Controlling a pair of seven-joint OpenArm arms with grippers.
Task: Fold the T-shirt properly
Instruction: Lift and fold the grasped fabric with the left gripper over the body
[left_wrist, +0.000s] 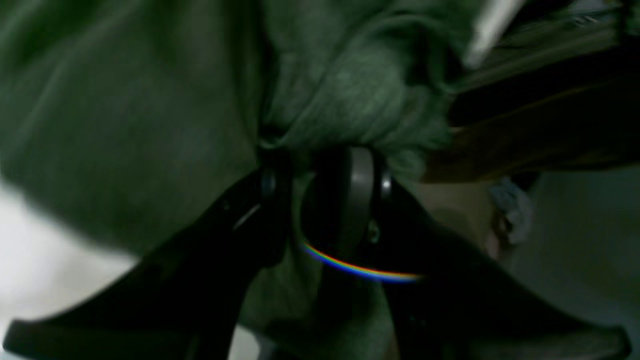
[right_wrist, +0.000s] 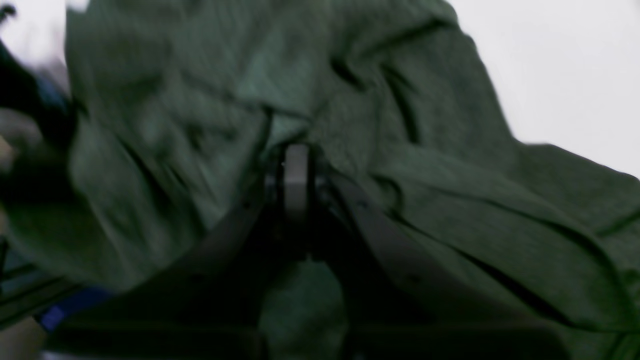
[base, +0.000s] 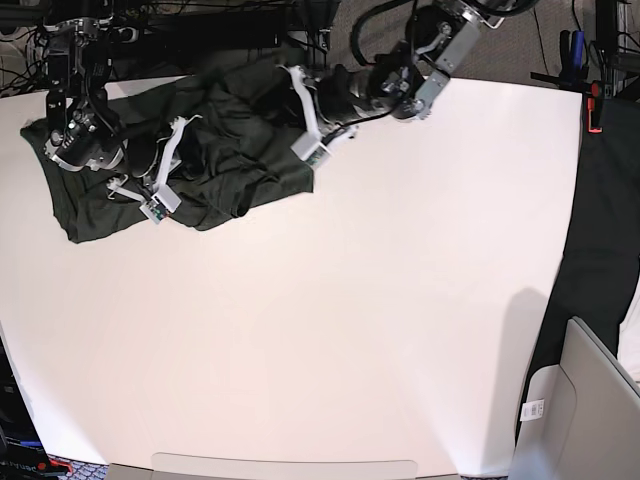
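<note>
Left wrist view: the left gripper (left_wrist: 320, 165) has its dark jaws drawn narrow around a bunched wad of the T-shirt (left_wrist: 125, 125), a dark olive-green knit. The cloth bulges above the fingertips, so the pinch takes in several layers at once. If the arm pulls from here, the wrong layers may well come along and drag the fold crooked.

Right wrist view: the right gripper (right_wrist: 296, 170) is clamped fully together on a ridge of the same T-shirt (right_wrist: 450, 190), with deep creases fanning out from the pinch. The picture is blurred, so how much cloth sits inside cannot be told. A thin hold like this could slip free under tension.

Base view: the T-shirt (base: 90, 215) lies crumpled at the far left corner of the white table (base: 380, 300), partly over the far edge. Both arms crowd over it. Pulling apart unevenly could slide the garment off the table.
</note>
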